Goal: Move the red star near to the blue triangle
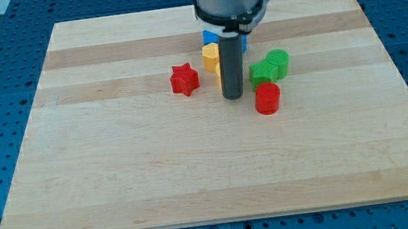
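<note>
The red star (184, 80) lies on the wooden board (118, 170), left of centre in the upper half. My tip (233, 96) is to its right, about a block's width away, not touching it. A blue block (210, 37) shows partly behind the rod near the view's top, mostly hidden by the arm, so its shape is not clear. It is up and to the right of the red star.
A yellow block (211, 56) sits just left of the rod, with more yellow hidden behind it. A green star (263, 72) and a green cylinder (278, 61) lie right of the rod. A red cylinder (268, 98) sits below them.
</note>
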`<state>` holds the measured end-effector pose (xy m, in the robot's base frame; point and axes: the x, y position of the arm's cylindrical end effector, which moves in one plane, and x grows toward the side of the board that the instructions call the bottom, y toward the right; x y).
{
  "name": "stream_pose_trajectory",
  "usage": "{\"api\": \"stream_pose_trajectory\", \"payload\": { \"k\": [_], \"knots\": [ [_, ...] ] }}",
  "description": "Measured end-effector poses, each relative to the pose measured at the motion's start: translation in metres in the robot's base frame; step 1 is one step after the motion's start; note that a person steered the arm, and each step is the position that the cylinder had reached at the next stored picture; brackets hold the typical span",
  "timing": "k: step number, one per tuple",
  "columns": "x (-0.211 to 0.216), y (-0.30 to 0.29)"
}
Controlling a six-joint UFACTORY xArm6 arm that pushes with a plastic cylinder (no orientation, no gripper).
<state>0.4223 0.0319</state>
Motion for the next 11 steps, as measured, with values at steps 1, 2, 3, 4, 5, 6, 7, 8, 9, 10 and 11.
{"api": "stream_pose_trajectory", "payload": {
  "k": [1, 2, 3, 4, 5, 6, 7, 8, 9, 10, 11],
  "knots": [
    [-0.024, 0.000],
    [-0.038, 0.000],
    [-0.047, -0.001],
    [-0.036, -0.001],
    [-0.016, -0.006],
    [-0.006, -0.039],
    [0.015, -0.081],
    [0.013, -0.127],
    [-0.027, -0.144],
    [-0.038, -0.137],
    [-0.034, -0.116]
  ]
}}
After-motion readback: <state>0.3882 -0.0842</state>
